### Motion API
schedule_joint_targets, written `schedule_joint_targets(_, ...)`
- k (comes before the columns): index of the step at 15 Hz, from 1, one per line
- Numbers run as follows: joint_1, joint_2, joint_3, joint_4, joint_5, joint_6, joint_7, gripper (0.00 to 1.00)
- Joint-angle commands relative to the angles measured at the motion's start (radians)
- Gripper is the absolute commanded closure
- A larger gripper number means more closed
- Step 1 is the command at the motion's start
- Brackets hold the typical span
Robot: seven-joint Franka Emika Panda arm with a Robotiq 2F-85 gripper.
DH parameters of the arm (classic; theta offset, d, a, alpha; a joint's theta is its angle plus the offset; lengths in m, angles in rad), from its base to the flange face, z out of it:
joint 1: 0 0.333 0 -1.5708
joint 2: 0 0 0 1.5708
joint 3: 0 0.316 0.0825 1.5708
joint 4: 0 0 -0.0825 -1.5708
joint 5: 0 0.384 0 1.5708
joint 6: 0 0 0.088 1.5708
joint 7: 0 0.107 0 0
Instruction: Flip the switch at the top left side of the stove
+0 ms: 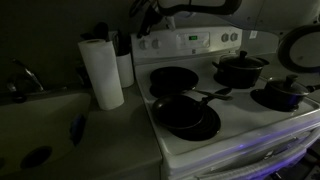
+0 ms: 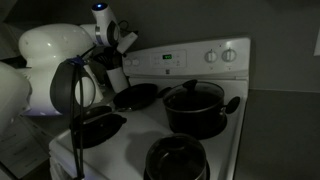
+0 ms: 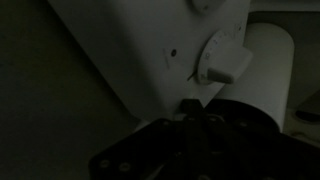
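Stove (image 1: 240, 118): its left-end panel knob (image 3: 222, 62) sat just above and right of my jaws in the wrist view, near but apart. My jaws stood shut.

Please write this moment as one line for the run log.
gripper: at back panel of stove, near knob | jaws: shut | contact: not seen
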Motion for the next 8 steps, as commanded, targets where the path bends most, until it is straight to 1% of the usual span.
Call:
schedule_joint_targets(1,-0.024,0.032,0.0,-0.063,0.01,-0.014,0.015,1.0)
schedule_joint_targets(5,-0.025,0.035,0.007,-0.064,0.021,-0.025,0.036,1.0)
schedule_joint_targets(6,-0.007,0.092,-0.019,0.035,0.041,-0.097,0.041,1.0)
schedule_joint_targets(7,-0.007,0.103,-0.014,0.037,0.054,-0.101,0.045,1.0)
schedule_joint_targets(8,-0.021,0.061,0.007,-0.06,0.051,-0.054,0.05,1.0)
